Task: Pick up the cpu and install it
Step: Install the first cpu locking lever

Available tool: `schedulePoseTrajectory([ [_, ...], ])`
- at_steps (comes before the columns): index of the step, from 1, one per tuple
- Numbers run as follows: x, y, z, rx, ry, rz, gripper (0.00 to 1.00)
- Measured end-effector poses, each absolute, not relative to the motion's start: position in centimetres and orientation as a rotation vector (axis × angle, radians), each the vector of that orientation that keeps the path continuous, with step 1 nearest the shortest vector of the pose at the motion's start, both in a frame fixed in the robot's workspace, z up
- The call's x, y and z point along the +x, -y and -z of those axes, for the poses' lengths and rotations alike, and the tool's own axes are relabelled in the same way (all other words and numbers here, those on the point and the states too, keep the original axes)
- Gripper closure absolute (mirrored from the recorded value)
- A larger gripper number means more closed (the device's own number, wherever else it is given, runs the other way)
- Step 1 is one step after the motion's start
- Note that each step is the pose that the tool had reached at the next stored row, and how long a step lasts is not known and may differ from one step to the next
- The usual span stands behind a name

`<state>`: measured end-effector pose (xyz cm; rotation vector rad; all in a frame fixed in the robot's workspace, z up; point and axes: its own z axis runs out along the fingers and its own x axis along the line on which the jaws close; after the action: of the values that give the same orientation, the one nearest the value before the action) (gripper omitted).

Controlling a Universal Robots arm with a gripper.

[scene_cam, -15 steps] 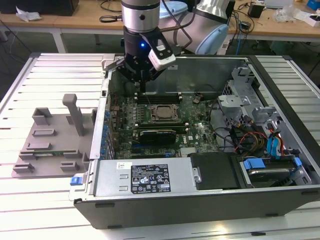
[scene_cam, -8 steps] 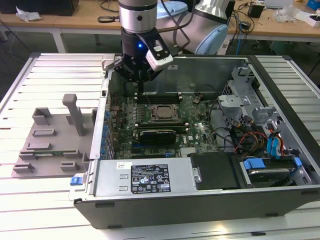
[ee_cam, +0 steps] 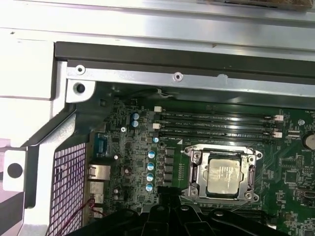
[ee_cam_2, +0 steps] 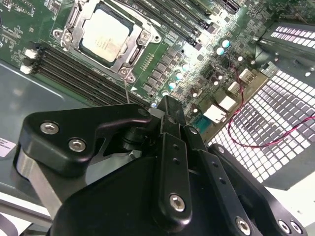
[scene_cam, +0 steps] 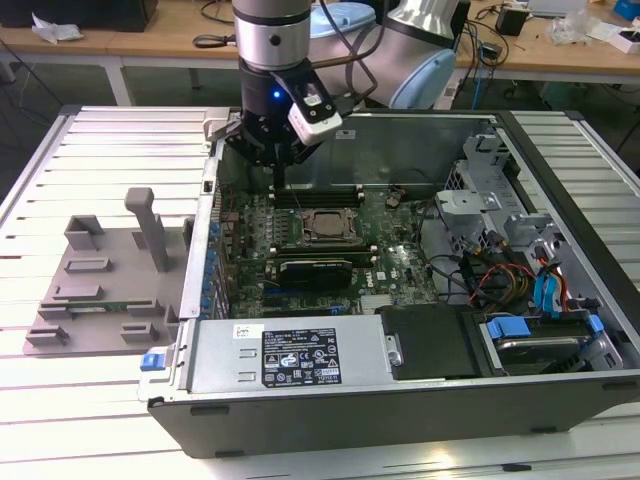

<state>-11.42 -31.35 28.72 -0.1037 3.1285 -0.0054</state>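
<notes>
The cpu point(scene_cam: 322, 226) lies flat in the motherboard socket inside the open computer case, silvery top plate up. Both wrist views show the cpu point(ee_cam_2: 105, 35) point(ee_cam: 225, 176) ringed by the socket's metal frame. My gripper point(scene_cam: 278, 183) hangs above the motherboard just behind the socket, toward the exterior view's left, near the memory slots. Its fingers look shut together with nothing between them. In the second wrist view the gripper point(ee_cam_2: 167, 105) tip points at the board beside the socket, apart from the cpu. Its dark body fills the near part of that view.
A grey plastic tray point(scene_cam: 95, 290) with raised blocks sits outside the case at the exterior view's left. Inside the case are a black cooler point(scene_cam: 315, 270), memory slots point(ee_cam: 216, 123), drive bays and cables point(scene_cam: 520, 270). The case walls point(scene_cam: 200, 230) hem in the board.
</notes>
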Motion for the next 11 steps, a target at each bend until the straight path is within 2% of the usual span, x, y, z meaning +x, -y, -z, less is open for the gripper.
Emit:
schedulePoseTrajectory([
  [11, -11.76, 31.14, -27.89, -0.104, -3.128, 0.005, 0.89],
])
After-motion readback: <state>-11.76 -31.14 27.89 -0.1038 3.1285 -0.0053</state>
